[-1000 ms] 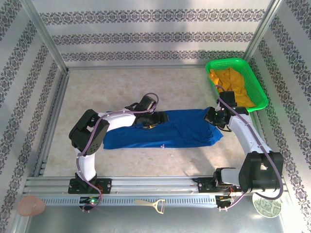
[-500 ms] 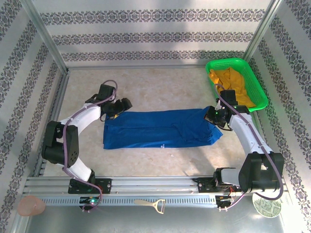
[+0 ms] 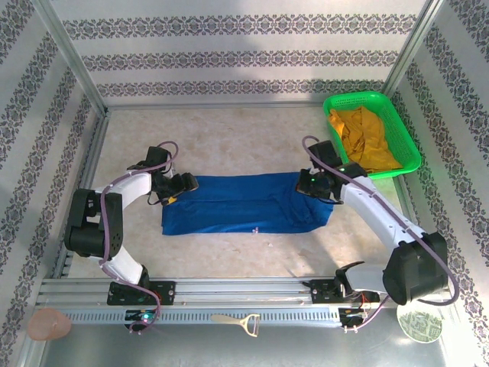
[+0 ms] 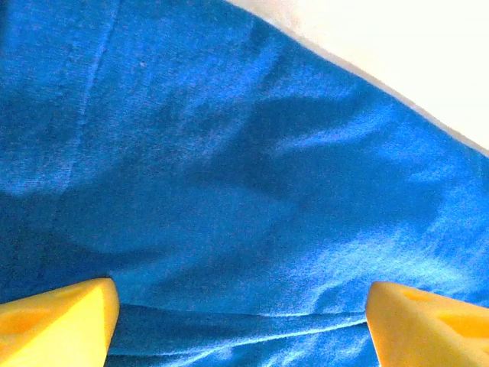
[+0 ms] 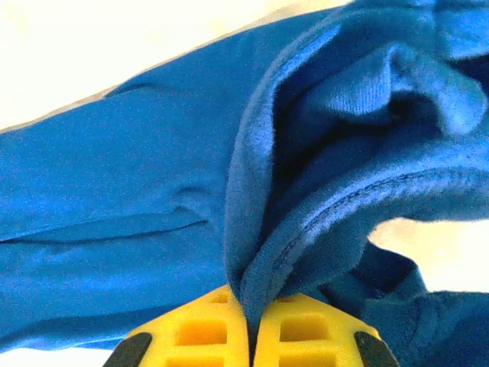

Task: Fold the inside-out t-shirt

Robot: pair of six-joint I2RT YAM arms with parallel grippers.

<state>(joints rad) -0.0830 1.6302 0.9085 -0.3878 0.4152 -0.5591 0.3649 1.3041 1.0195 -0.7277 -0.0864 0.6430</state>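
Two arms on the royal-blue cloth t-shirt (image 3: 244, 205), one at each end. Shirt lies mid-table on the beige tabletop (image 3: 229, 134) as a long flat band running left-right. A lengthwise crease runs along it and a small white print mark sits near its near edge.

Left gripper (image 3: 180, 186) sits at the band's far-left corner, jaws spread wide, nothing pinched. In the wrist view both yellow fingers (image 4: 57, 325) sit at the bottom corners of the frame. Flat blue cloth spans the gap between them, with a seam line just above. Can't tell whether the tips touch the fabric.

Right gripper (image 3: 307, 183) is at the band's far-right corner, clamped fully closed on a fold of the shirt. In the wrist view the yellow pads (image 5: 202, 332) are pressed together with a doubled, hemmed cloth edge caught between them. Fabric is bunched and looped up above the pinch. That end of the band looks rumpled; the rest is smooth.

Green plastic mesh basket (image 3: 410, 149) stands at the table's far-right corner, apart from the shirt, with a mustard-yellow garment (image 3: 359, 134) inside. Metal opener-shaped tool (image 3: 241, 323) lies on the front rail between the arm bases.
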